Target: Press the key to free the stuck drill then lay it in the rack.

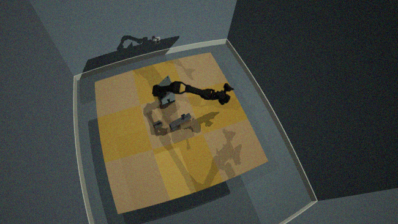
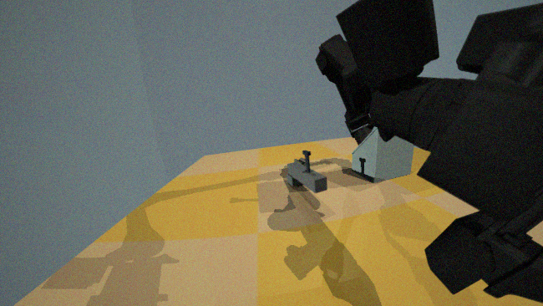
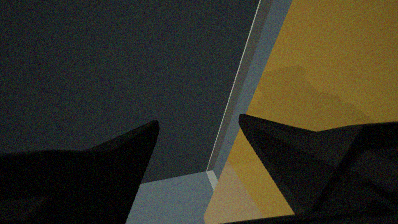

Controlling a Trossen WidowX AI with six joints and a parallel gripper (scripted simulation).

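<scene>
So we've got the chequered table (image 1: 128,183) (image 2: 209,267) under everything, and our black arm (image 1: 199,92) (image 2: 480,113) stretches toward 3 o'clock in the top view. Its claw (image 1: 228,89) (image 2: 464,267) (image 3: 199,121) is spread wide with nothing in it, well apart from the fixtures, so we'd bring it back toward 8 o'clock before going low. The pale wedge-topped block (image 1: 165,81) (image 2: 394,159) sits near the table's middle, with the grey bar (image 1: 177,123) (image 2: 296,170) toward its 5 o'clock and a small grey block (image 1: 157,124) at the bar's 9 o'clock. Tiny stuff last: one dark T-piece stands at the bar (image 1: 183,116) (image 2: 307,162), another shows at the pale block (image 1: 169,100) (image 2: 362,165). Honestly we can't tell which is the drill and which is the key, so let's sort that first. Then we'd probably close up, centre over the key and push straight down; off-centre, we might skid off.
</scene>
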